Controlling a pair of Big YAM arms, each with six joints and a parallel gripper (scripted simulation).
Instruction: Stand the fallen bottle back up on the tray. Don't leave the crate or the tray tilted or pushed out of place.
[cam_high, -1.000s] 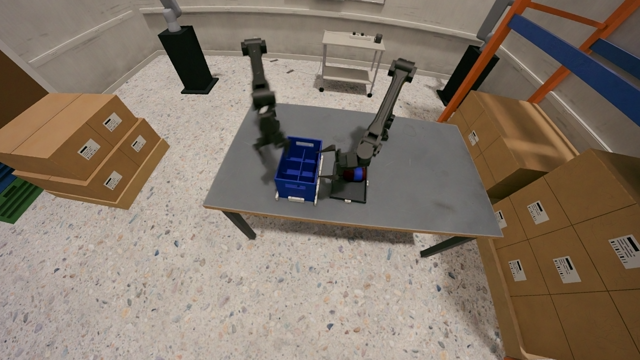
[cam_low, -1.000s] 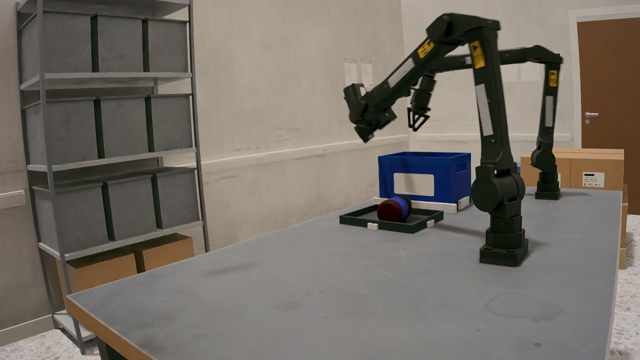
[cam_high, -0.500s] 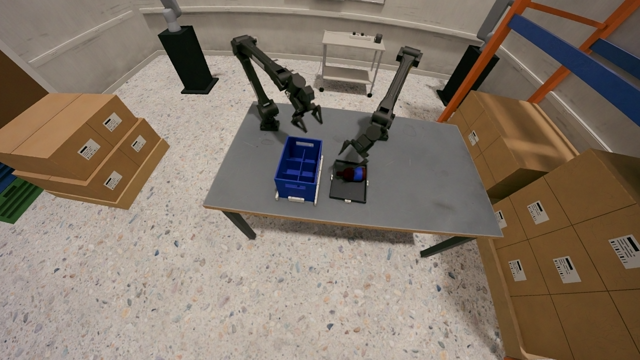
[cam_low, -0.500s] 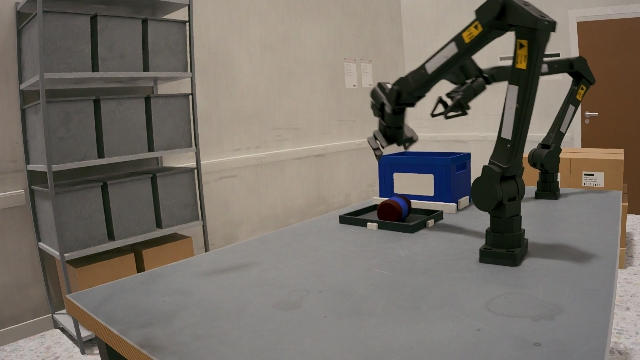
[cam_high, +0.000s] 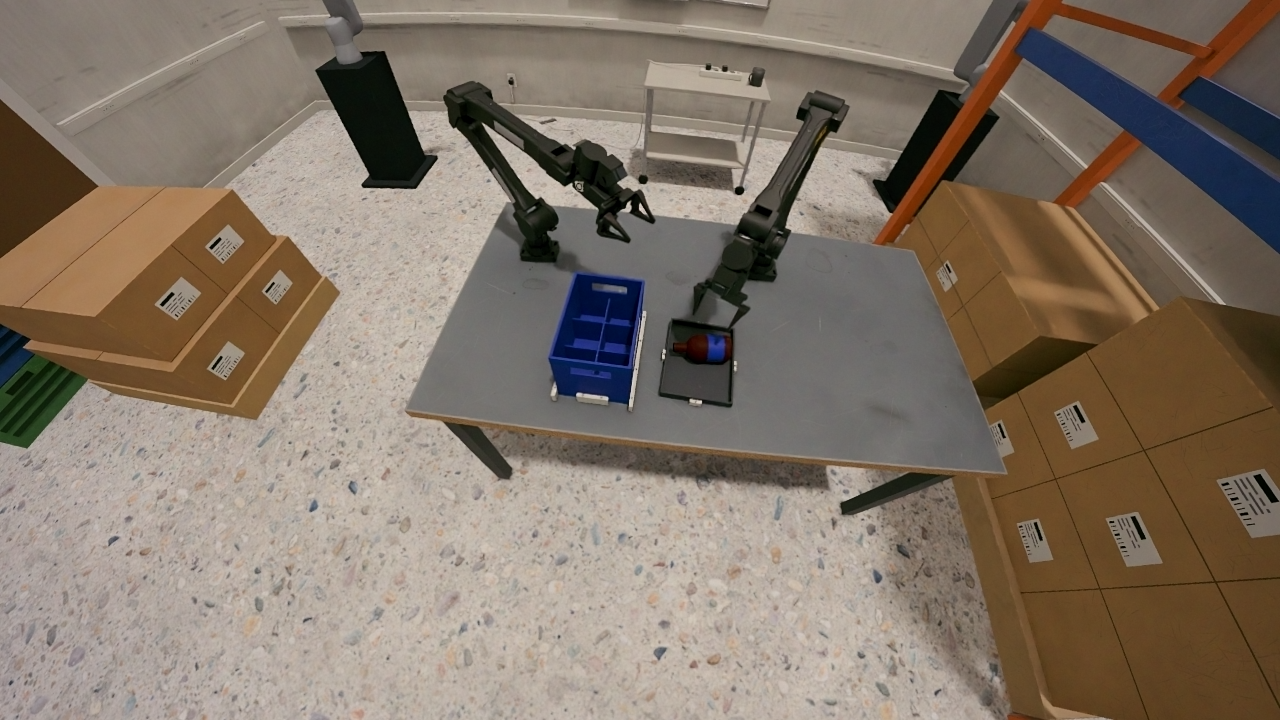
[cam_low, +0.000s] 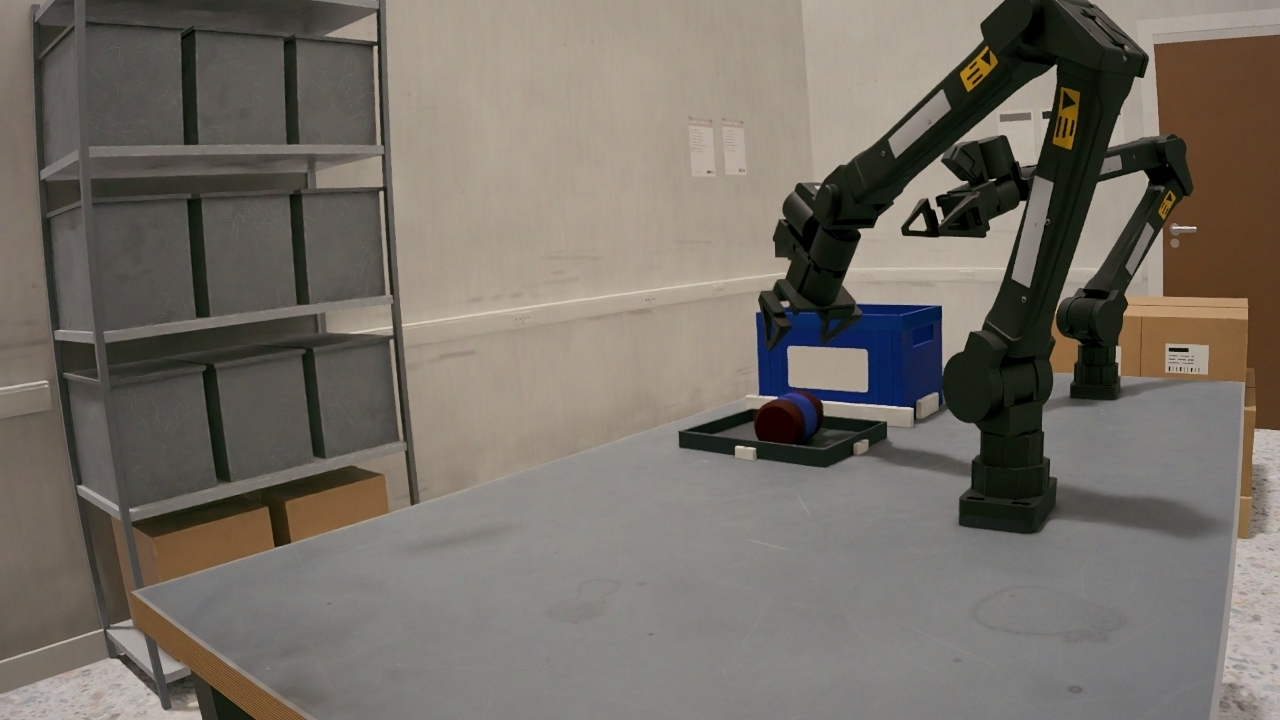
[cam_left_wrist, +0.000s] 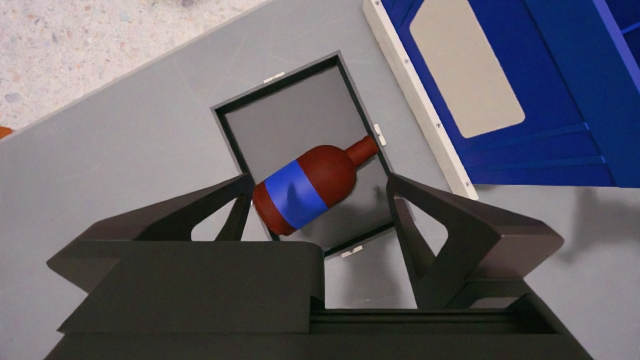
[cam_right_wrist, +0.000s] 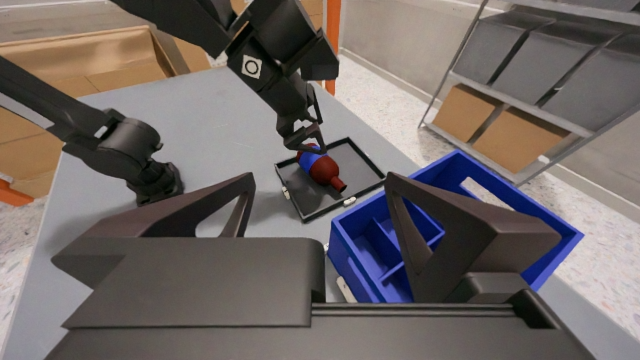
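Observation:
The dark red bottle (cam_high: 704, 348) with a blue band lies on its side in the black tray (cam_high: 697, 367), neck pointing toward the blue crate (cam_high: 597, 337). My left gripper (cam_high: 720, 308) is open and empty, hovering above the far end of the tray over the bottle's base. In the left wrist view the bottle (cam_left_wrist: 310, 190) lies below and between the open fingers, not touching them. My right gripper (cam_high: 626, 223) is open and empty, raised high behind the crate. The right wrist view shows the bottle (cam_right_wrist: 320, 167), the tray (cam_right_wrist: 330, 186) and the crate (cam_right_wrist: 450, 220).
The crate with inner dividers sits flat beside the tray, with white guide strips (cam_high: 637, 358) along its base. Both arm bases (cam_low: 1006, 501) stand at the table's back. Cardboard boxes (cam_high: 1118, 447) and a grey shelf (cam_low: 214, 268) stand off the table.

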